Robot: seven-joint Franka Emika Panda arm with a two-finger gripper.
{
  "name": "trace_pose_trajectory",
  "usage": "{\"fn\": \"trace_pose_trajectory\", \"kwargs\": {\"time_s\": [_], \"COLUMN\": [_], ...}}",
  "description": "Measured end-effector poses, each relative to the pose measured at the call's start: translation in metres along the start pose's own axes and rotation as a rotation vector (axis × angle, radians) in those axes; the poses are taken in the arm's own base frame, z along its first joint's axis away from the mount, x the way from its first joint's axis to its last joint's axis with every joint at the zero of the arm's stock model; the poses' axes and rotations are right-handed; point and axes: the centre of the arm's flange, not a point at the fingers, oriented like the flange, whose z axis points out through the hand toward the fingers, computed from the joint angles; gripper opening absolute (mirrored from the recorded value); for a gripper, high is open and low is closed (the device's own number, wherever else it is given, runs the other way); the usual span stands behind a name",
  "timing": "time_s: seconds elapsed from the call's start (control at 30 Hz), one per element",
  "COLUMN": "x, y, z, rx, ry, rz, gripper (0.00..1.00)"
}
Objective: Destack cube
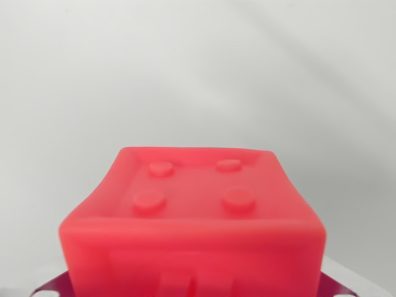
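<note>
Wrist view only. Nearest the camera, at the bottom edge, two dark reddish metal-looking corners (52, 286) poke out on either side of the red cube (192, 241); cannot say whether they belong to the gripper or to something under the cube. No fingers identifiable, so cannot tell whether the jaws are open, closed or holding the cube.

Cube fills the lower centre of the frame, very close to the lens. It is cut off at the bottom edge, so what it rests on, or whether another cube sits beneath it, is hidden.

Risks, judged from this frame: with contact unseen, a grip may be shallow or off-centre, and the cube could twist or slip on lifting. A lower block, if present, might lift along with it.

Appearance: glossy, slightly translucent red plastic, rounded edges, raised rim around the top, four low round studs (160, 168) in a square. Front face shows moulded recesses.

Beyond: plain pale grey surface (198, 68), featureless.
</note>
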Motion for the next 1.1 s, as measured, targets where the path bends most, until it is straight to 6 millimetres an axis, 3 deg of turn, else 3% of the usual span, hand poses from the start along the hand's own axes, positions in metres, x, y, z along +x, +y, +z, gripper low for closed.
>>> {"fn": "trace_pose_trajectory", "kwargs": {"time_s": [1.1], "x": [0.005], "y": [0.061], "z": [0.008], "rx": [0.001], "ry": [0.000], "rz": [-0.043], "gripper": [0.00]}}
